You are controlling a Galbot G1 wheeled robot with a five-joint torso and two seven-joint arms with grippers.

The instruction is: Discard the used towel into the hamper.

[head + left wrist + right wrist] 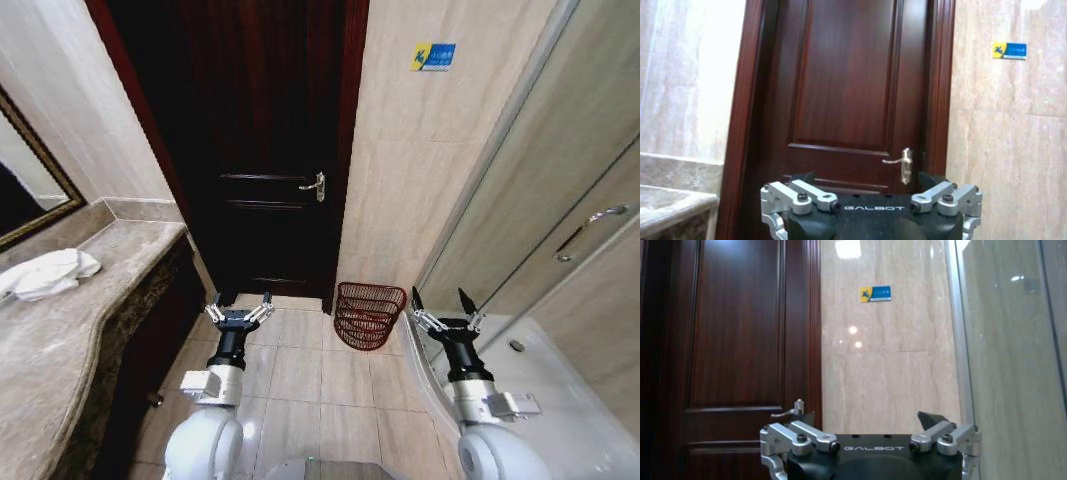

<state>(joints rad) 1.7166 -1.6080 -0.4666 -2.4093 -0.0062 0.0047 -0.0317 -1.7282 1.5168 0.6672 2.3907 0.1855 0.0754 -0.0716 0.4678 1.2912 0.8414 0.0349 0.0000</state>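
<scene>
The used towel (45, 275), white and crumpled, lies on the marble counter (60, 350) at the far left. On the tiled floor, the hamper (368, 315), a red-brown wire basket, stands against the beige wall just right of the door. Both arms are held low in front of me, pointing forward. My left gripper (240, 300) is open and holds nothing, between the counter and the hamper. My right gripper (442, 298) is also open and holds nothing, a little right of the hamper. Each wrist view shows its own spread, empty fingers: left gripper (868, 177), right gripper (868, 416).
A dark wooden door (265, 140) with a brass handle (315, 185) is shut straight ahead. A glass shower partition (540, 200) and a white basin edge (530, 370) close off the right. A framed mirror (25, 190) hangs above the counter. Open floor tiles (300, 370) lie between the arms.
</scene>
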